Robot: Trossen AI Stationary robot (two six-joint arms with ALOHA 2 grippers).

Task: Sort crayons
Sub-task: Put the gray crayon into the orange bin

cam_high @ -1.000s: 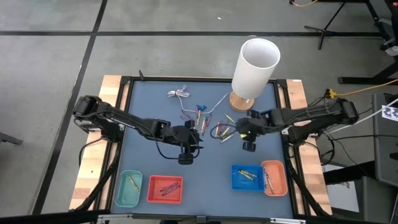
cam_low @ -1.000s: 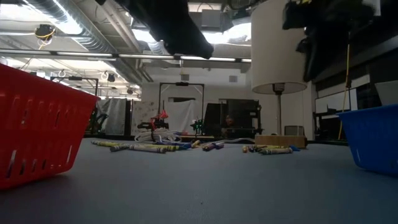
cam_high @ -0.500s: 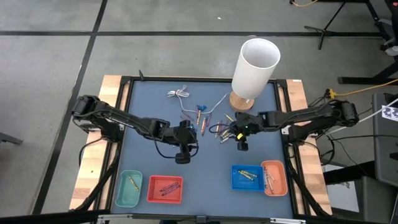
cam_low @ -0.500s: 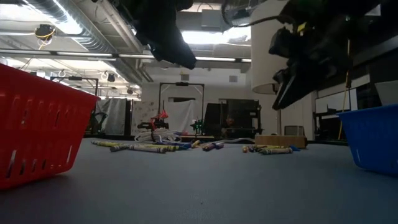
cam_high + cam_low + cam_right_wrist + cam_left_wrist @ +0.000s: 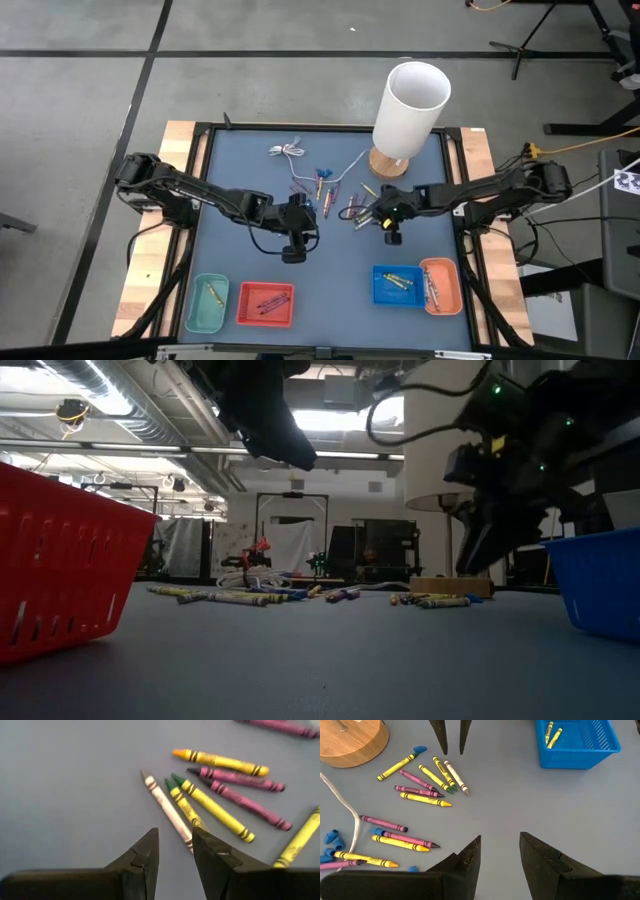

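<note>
From my remote station I see the thin paper-wrapped wax crayons (image 5: 352, 211) scattered at mid-table, just in front of the round wooden base (image 5: 388, 164) of a tall white cylindrical lampshade (image 5: 410, 108). My right wrist camera shows six of them clearly: one white stick with a grey tip (image 5: 166, 810), two yellow-wrapped sticks with green tips (image 5: 212, 808), two purple ones (image 5: 235, 777) and one all-yellow one (image 5: 220, 761), lying fanned out and nearly touching. A second loose group of yellow and purple crayons (image 5: 400, 839) lies nearer the thin white cable (image 5: 288, 152), among small blue bits (image 5: 332, 838).

Four small plastic baskets line the table's near edge. The teal basket (image 5: 207, 305) holds one yellowish crayon; the red basket (image 5: 266, 305) holds what look like two or three reddish sticks; the blue basket (image 5: 400, 285) holds two yellow ones; the orange basket (image 5: 441, 286) holds a few pale sticks I cannot count.

My right gripper (image 5: 172, 852) hangs just above the white crayon, fingers parted a narrow gap and holding nothing. My left gripper (image 5: 499, 855) hovers over bare mat beside the pile, likewise parted and empty.
</note>
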